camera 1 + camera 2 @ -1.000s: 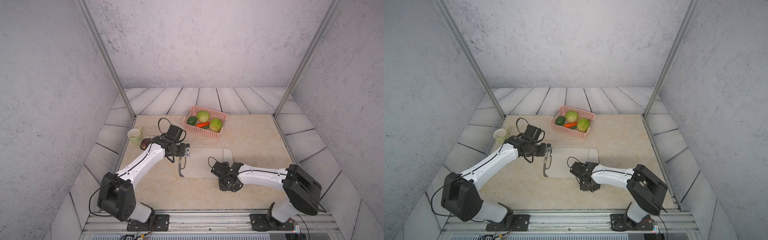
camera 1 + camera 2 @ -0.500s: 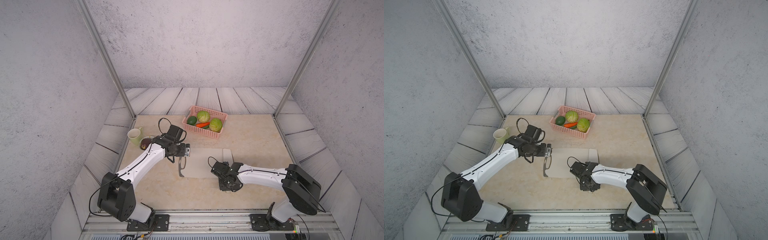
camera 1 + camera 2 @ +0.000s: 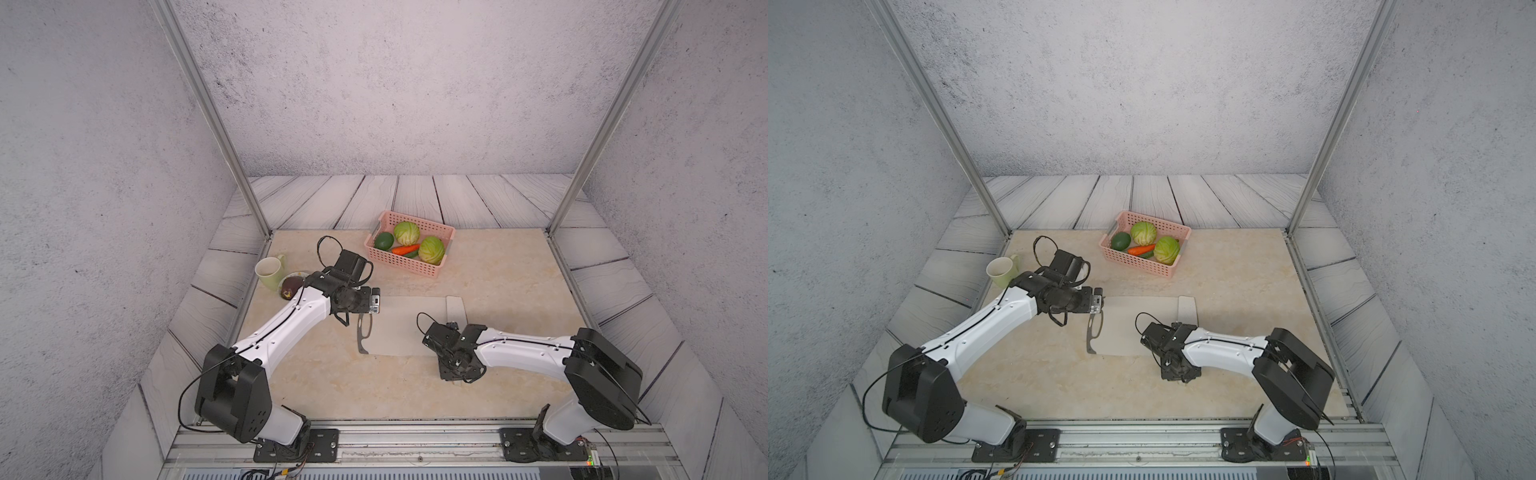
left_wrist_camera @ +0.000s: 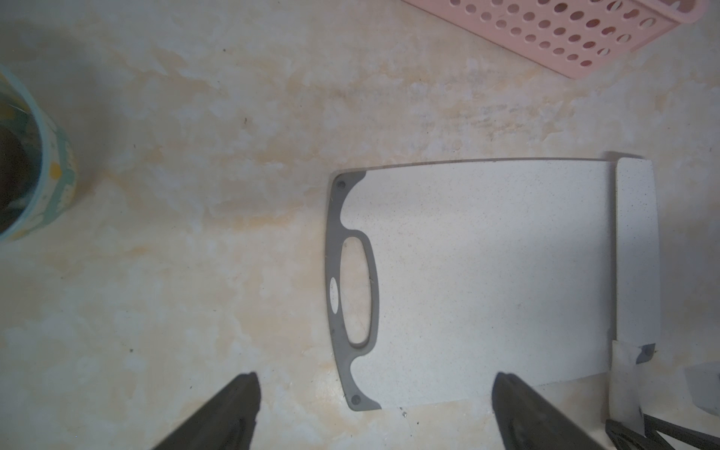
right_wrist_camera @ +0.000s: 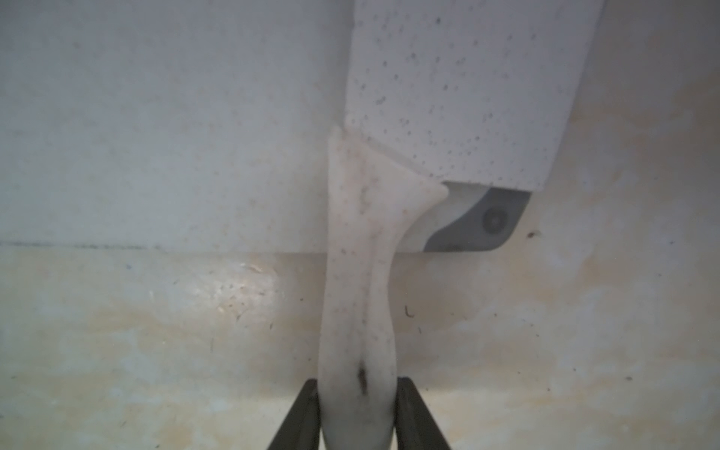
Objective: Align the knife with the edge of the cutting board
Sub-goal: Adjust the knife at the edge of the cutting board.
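No legible text, brand, number or sign in any view; the white oval mark (image 4: 334,295) on the board's (image 4: 487,272) grey rim shows nothing readable.

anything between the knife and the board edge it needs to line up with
Nothing visible. The knife lies over the cutting board at its end away from the cutout, and the right gripper has its jaws shut on the handle.

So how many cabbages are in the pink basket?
2. One cabbage at the basket's far side beside the avocado; the other cabbage nearer, by the carrot. More might hide underneath.
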`<state>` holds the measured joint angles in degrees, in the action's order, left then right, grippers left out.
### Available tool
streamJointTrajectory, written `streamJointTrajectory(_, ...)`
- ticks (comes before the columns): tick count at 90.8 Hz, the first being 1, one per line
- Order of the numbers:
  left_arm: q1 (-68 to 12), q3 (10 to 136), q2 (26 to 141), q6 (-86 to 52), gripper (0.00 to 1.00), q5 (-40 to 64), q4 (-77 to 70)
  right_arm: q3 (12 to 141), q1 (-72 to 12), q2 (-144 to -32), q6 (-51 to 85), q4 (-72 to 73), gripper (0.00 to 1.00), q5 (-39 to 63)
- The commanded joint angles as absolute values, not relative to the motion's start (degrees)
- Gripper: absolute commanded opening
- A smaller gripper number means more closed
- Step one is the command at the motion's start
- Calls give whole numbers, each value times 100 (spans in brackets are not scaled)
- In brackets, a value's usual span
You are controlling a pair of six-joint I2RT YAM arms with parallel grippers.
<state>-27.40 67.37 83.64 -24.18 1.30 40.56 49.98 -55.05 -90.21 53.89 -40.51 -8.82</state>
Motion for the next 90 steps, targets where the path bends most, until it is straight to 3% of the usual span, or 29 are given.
streamJointTrajectory(1,-2777,6891,8401,-2353,98,62,4184,5071,-5473,-9128,5395,-4229,33,-1081)
streamJointTrajectory(45,-2795,6891,8402,-2353,98,44,4192,5054,-5465,-9106,5389,-4234,33,-1085)
streamJointTrajectory(90,-2803,6903,8402,-2349,98,27,4193,5062,-5467,-9075,5370,-4232,42,-1081)
